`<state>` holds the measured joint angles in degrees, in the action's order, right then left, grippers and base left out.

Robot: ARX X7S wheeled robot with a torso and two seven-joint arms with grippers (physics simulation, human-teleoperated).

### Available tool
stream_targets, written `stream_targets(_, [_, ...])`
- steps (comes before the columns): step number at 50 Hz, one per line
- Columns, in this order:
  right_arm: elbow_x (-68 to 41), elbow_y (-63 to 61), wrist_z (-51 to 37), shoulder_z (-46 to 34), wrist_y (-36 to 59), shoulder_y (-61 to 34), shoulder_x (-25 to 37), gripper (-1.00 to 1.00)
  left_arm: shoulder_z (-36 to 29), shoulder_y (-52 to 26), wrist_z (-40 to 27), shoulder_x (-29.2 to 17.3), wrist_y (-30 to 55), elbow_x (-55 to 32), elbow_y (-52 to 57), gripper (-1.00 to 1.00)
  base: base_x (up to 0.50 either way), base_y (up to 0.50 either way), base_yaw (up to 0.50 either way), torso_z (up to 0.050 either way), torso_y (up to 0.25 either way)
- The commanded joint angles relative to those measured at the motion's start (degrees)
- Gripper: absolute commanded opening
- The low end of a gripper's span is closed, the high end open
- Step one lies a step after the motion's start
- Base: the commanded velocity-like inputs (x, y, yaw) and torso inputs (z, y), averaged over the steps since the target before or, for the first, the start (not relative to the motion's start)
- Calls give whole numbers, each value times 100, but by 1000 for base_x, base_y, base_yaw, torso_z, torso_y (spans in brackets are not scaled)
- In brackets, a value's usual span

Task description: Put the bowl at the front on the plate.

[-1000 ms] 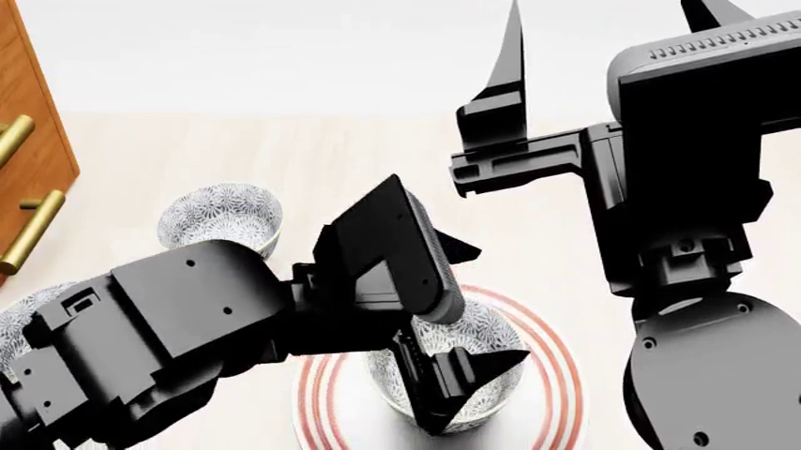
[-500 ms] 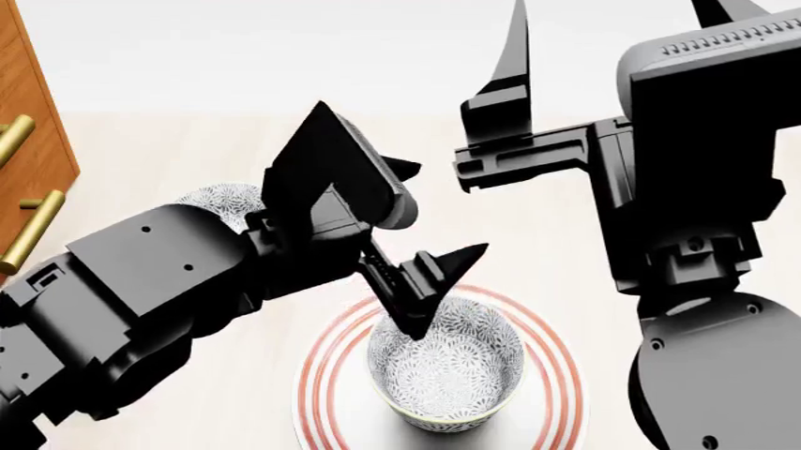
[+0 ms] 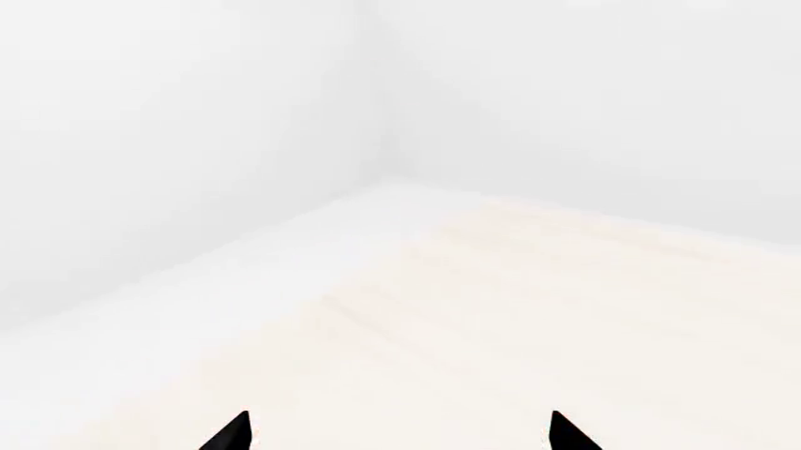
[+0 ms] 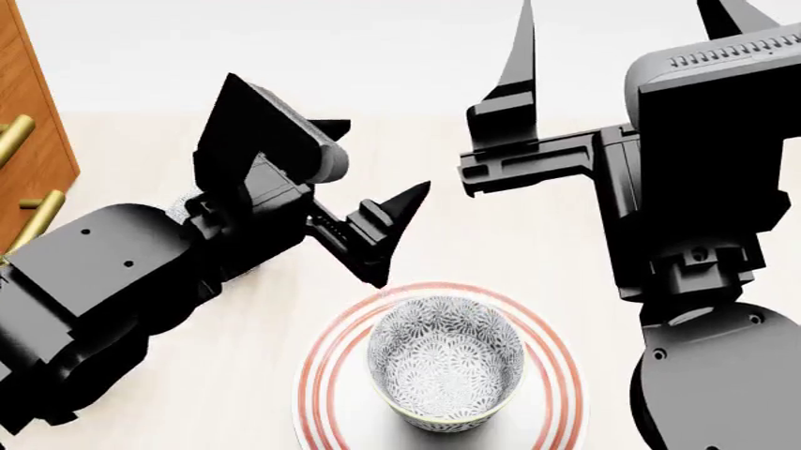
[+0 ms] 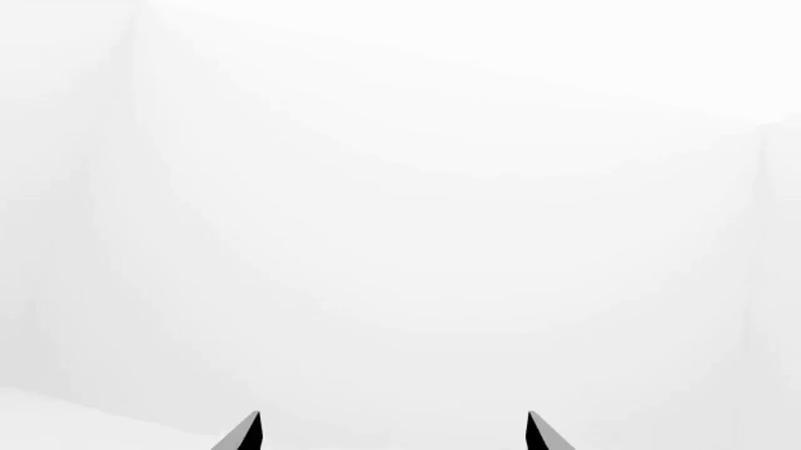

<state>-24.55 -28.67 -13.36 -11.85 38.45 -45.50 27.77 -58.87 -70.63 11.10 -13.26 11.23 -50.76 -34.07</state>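
The patterned bowl stands upright in the middle of the white plate with red rings, low in the head view. My left gripper hangs open just above and behind the bowl, apart from it, holding nothing. Its wrist view shows only two spread fingertips over bare pale tabletop. My right gripper is raised high at the right, pointing up and open, and its fingertips stand wide apart against a white wall.
A wooden cabinet with brass handles stands at the left edge. The light wood table stretches back to a white wall. My left arm covers the table's left part, and the right arm fills the right side.
My left gripper has risen out of the bowl and drawn back to the upper left, leaving the bowl standing on the plate. The right arm has barely moved.
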Motion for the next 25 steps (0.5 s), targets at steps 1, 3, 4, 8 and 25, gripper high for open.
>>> stream_targets(1, [19,42,-19,-17,-85,53,-26,100,212,187,-370,-300,-105,-131,445,100,0,0,0,0,0])
stream_targets(3, [19,52,-18,-21,-94,59,-28,100,283,236,-448,-370,-146,-184,587,100,0,0,0,0,0])
stream_targets(4, [14,51,-20,-16,-98,65,-30,100,293,241,-496,-390,-156,-175,625,100,0,0,0,0,0])
stream_targets(8, [34,85,-18,-28,-141,87,-31,100,338,319,-698,-505,-196,-168,875,100,0,0,0,0,0])
stream_targets(25, [62,179,-44,-22,-317,255,-54,100,573,669,-1547,-886,-436,-169,1971,100,0,0,0,0,0])
